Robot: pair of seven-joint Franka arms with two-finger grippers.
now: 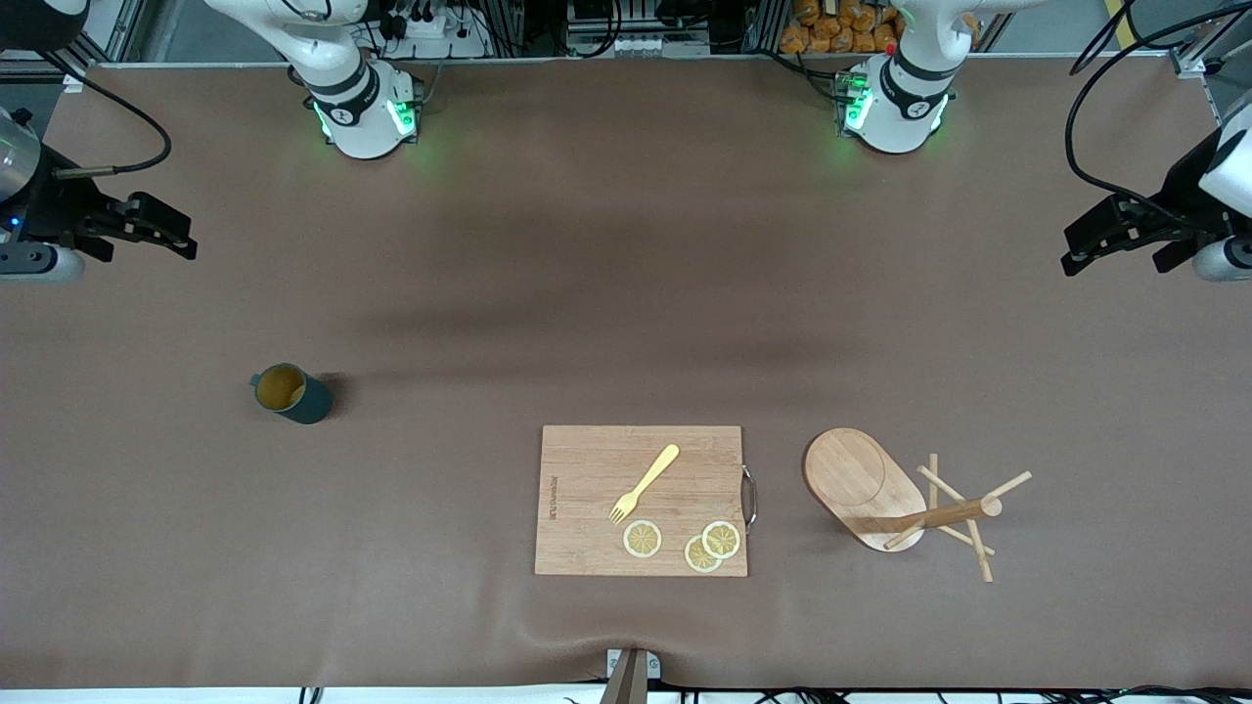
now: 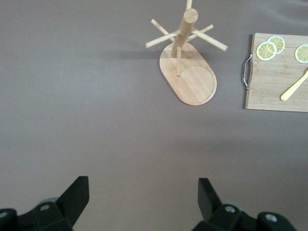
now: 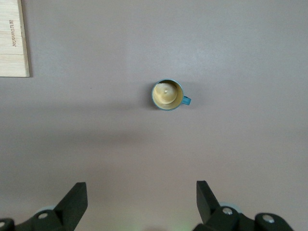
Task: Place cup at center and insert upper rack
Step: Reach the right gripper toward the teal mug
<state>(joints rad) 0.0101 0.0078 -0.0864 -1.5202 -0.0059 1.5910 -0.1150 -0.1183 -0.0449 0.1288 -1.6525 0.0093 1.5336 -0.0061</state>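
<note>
Nothing is being handled yet, so by my judgement the first step, fetching the cup (image 1: 290,393), is only beginning: the right gripper (image 1: 166,232) and the left gripper (image 1: 1100,238) are both hanging spread and empty over bare table (image 1: 626,244) at their own ends. The cup is standing upright toward the right arm's end, well apart from the cutting board (image 1: 597,489), and the next move is likely calling for the right gripper to be lowering over it. I am counting one cup, one upper rack (image 1: 880,489) standing beside the board toward the left arm's end, one board, one yellow fork (image 1: 646,483) and three lemon slices (image 1: 643,539).
</note>
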